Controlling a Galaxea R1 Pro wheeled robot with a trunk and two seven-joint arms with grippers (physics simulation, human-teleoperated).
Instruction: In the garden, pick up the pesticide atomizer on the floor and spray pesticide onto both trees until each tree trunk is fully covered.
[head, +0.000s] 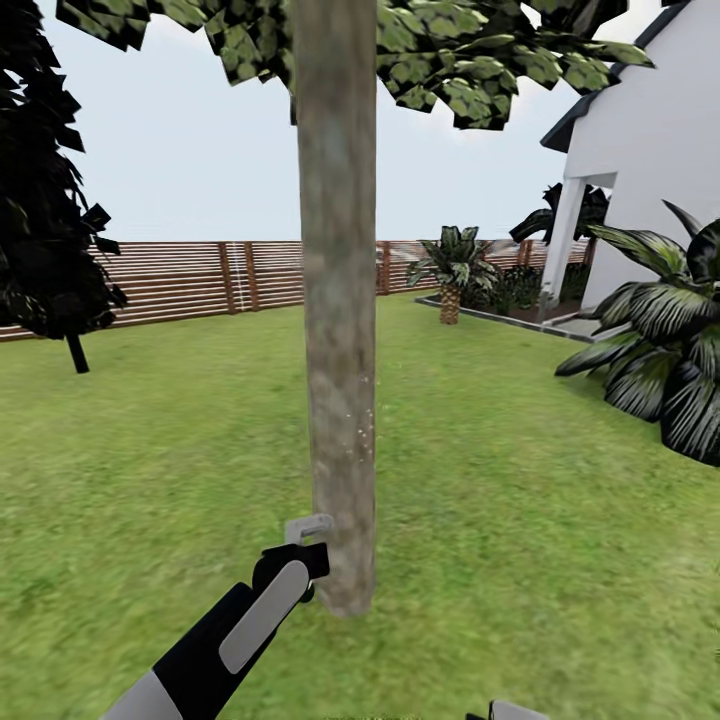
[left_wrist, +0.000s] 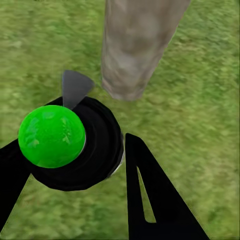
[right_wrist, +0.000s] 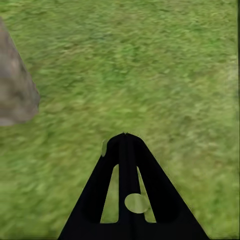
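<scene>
From the head camera we see a tree trunk (head: 338, 330) rising straight ahead of us out of the grass lawn (head: 480, 520), mottled grey-brown, with its leafy canopy (head: 440, 50) spreading across the top of the view. Our left arm reaches up from below, and the left tool (head: 305, 545) sits low, just beside the base of the trunk on its left side, with the grey bracket of the arm's own wrist poking out above it. Behind the trunk runs the brown slatted fence (head: 200, 275); a dark narrow tree (head: 45, 180) stands at the left, a small palm (head: 452, 270) farther back, a white house (head: 650, 160) and broad-leaved plants (head: 660, 340) at the right. From the left wrist camera we see the left tool (left_wrist: 75, 165) closed around the atomizer (left_wrist: 75, 145), whose black body with a bright green cap lies between the two black fingers (left_wrist: 150, 195), its grey nozzle aimed toward the foot of the trunk (left_wrist: 135, 45) near it. From the right wrist camera we see the right tool (right_wrist: 125, 137) with its fingers (right_wrist: 127, 170) brought together at the tips and nothing between them, hanging over bare grass (right_wrist: 150, 65), with the trunk base (right_wrist: 15, 90) off to one side.
</scene>
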